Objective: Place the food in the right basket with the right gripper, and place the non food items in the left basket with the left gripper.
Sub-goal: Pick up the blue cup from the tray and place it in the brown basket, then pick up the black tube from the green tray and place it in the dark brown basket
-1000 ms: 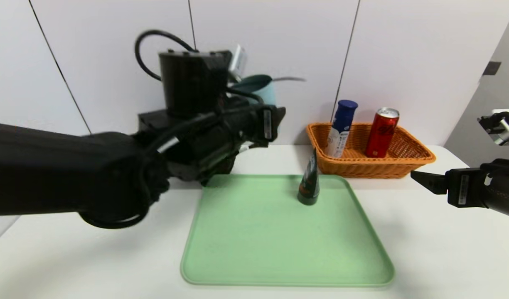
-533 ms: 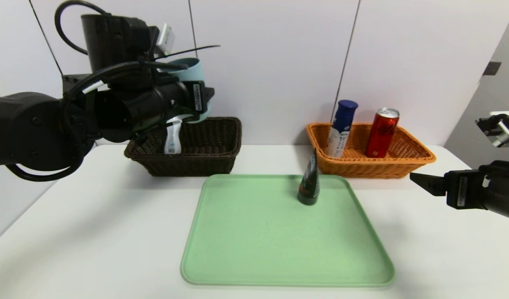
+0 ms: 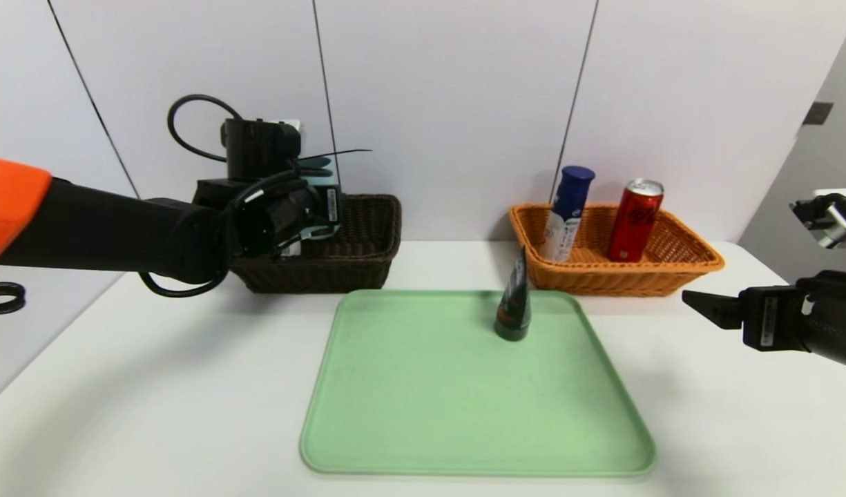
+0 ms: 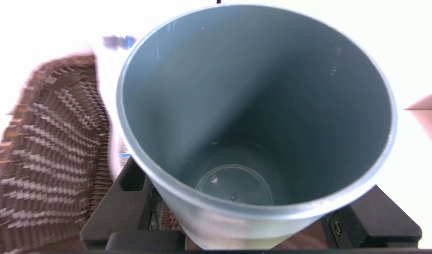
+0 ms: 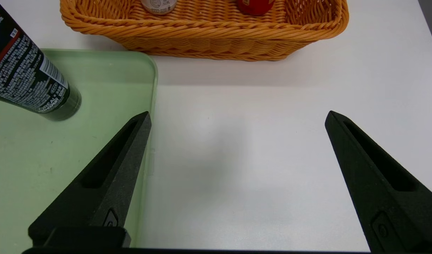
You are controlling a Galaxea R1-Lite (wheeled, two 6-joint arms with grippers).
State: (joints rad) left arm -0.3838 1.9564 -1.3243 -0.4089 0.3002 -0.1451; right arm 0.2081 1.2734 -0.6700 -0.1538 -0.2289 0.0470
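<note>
My left gripper [image 3: 311, 210] is shut on the teal-grey cup [image 4: 254, 106], held tilted over the left basket [image 3: 364, 266], the dark brown wicker one [image 4: 43, 148]. In the left wrist view the cup's open mouth fills the picture, black fingers [image 4: 129, 197] on both sides of it. A clear whitish bottle [image 4: 104, 91] stands in that basket beside the cup. The dark green-black tube [image 3: 513, 304] stands on its cap on the green tray [image 3: 464, 414]. The right basket [image 3: 678, 266], orange, holds the blue-capped bottle [image 3: 566, 214] and the red can [image 3: 635, 221]. My right gripper [image 5: 237, 118] hangs open and empty over the table, right of the tray.
The white table [image 3: 153, 386] stretches out on both sides of the tray. Both baskets stand at the back against the white wall. A black cable loop [image 3: 1, 297] hangs at the far left edge.
The left arm has swung away from the camera, to the left and down, carrying the cup over the brown basket. The right arm has not moved.
</note>
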